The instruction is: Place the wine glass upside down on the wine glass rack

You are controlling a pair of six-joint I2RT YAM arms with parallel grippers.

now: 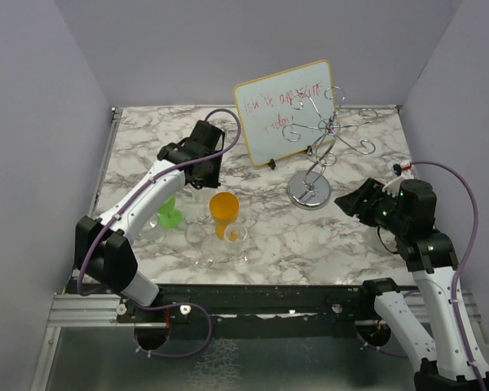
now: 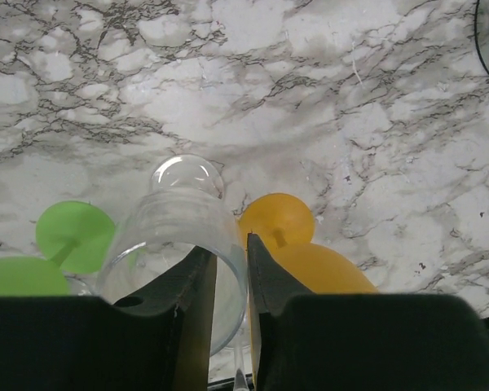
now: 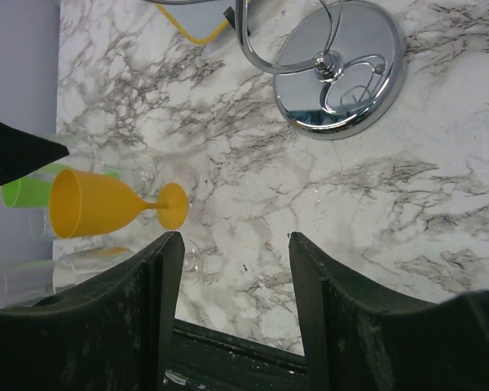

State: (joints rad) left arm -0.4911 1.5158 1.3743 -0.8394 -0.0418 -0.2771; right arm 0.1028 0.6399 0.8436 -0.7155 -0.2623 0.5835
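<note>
- The left hand [image 2: 231,248] is nearly closed, pinching the clear wine glass [image 2: 173,224] by its rim, arm reaching down.
- The right hand [image 3: 234,244] is wide apart, holding nothing, hovering near the wine glass rack [image 3: 367,49].

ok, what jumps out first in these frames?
The bright orange wine glass and green wine glass among clear ones, near left, where the left gripper straddles a clear wine glass's wall. Right of them, the silver wine glass rack stands empty by a tilted whiteboard with red writing.
</note>
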